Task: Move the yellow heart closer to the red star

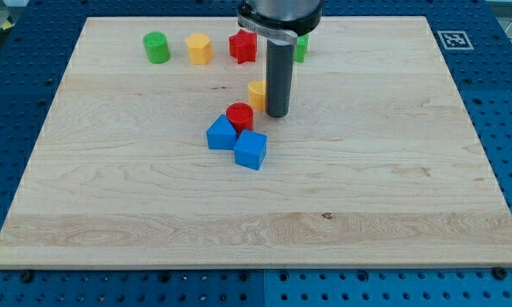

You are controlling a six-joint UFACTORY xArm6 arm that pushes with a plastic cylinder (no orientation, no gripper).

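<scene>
- Camera view shows the rod's tip [276, 113] resting on the surface [392, 188], touching or just beside the right side of the yellow heart [257, 93]; no fingers exist on this rig, so there is nothing to open or close.
- The heart, partly hidden by the rod so its shape is only likely, sits below the red star [242, 46], near it but apart.
- A good push would probably start from the heart's bottom edge and drive toward the view's top, slightly left.
- The red cylinder [239, 116], blue cube and blue triangular block lie just below; circling around them risks a nudge.
- The yellow hexagon [199, 49], green cylinder [156, 47] and a green block [300, 48] stand along the top row.
</scene>
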